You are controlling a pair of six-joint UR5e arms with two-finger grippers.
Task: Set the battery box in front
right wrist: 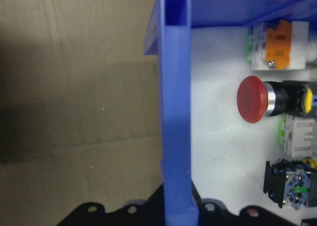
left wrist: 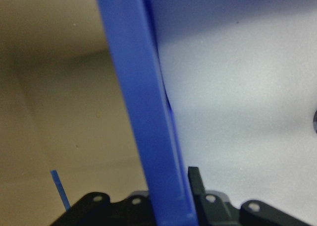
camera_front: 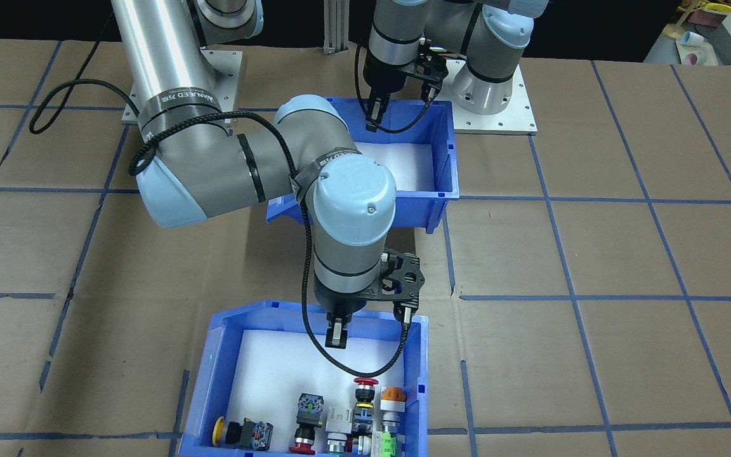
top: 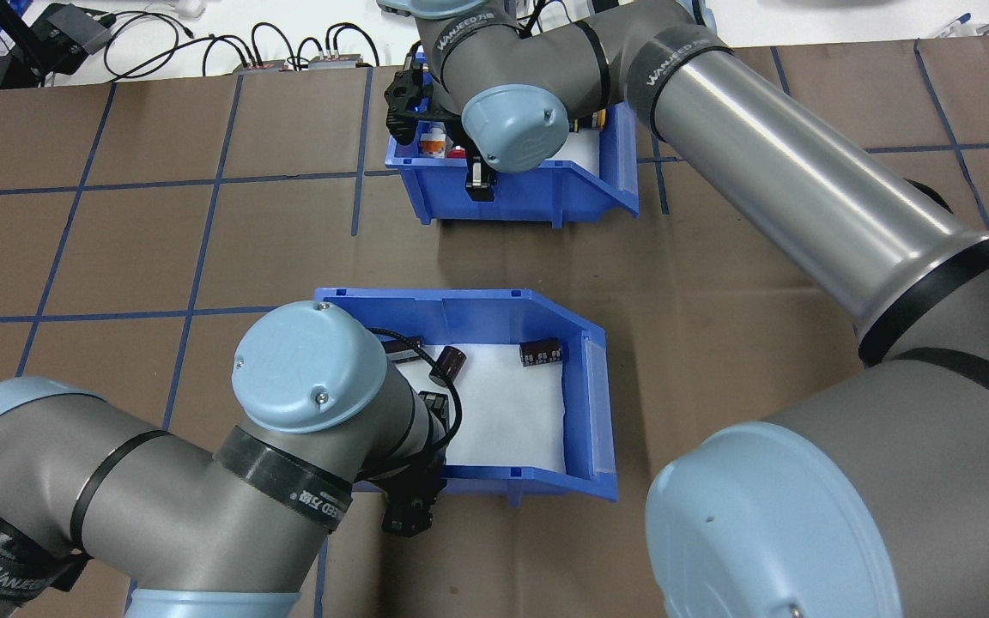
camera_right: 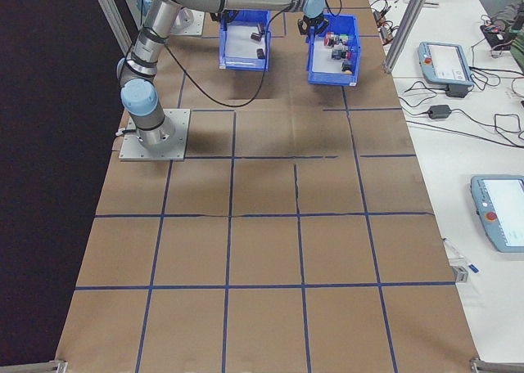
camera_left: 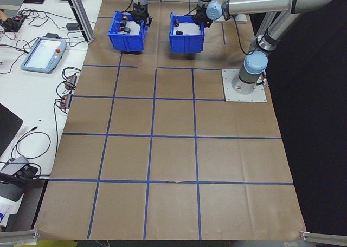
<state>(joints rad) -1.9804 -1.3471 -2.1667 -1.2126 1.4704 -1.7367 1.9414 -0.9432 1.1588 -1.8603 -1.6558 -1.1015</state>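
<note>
Cells (top: 542, 352) visible overhead; front-facing view hides them.

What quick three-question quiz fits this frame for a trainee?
1. True or false: the battery box sits nearer the robot's base than the switch bin.
2. Which pincer straddles the battery box's wall? A) left B) right
3. Fill in: ___ dark cells lie on its white liner.
Key: 1 true; 2 A, the left pincer; 3 three.

The blue battery box (top: 494, 322), white-lined, hangs upright above the table holding dark cylindrical cells (top: 541, 352).
</note>
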